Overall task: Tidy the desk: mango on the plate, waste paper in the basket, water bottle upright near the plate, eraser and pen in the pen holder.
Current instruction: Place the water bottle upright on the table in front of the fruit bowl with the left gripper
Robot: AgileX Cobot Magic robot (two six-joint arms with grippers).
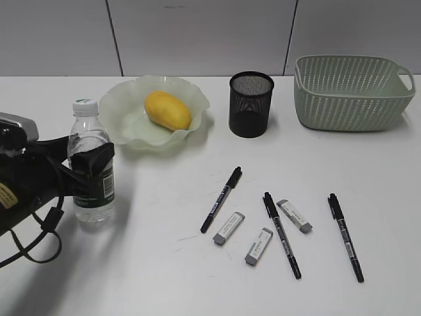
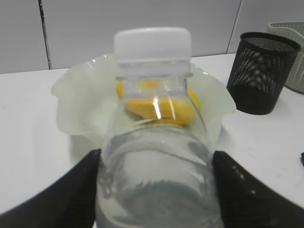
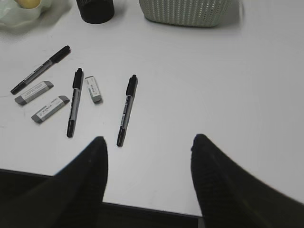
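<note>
Left tool (image 2: 154,190) hides water bottle (image 1: 91,164) label.

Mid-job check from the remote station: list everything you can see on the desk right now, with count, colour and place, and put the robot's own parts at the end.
mango: 1, yellow-orange, lying in the plate
plate: 1, pale green, ruffled rim, back left
water bottle: 1, clear with white cap, upright, left, in front of the plate
pen holder: 1, black mesh, back centre
basket: 1, sage green, back right
pens: 3, black, lying front centre to right
erasers: 3, grey, lying among the pens
desk: 1, white
left gripper: 1, black, fingers on either side of the bottle
right gripper: 1, black, open above bare desk, seen only in its wrist view
</note>
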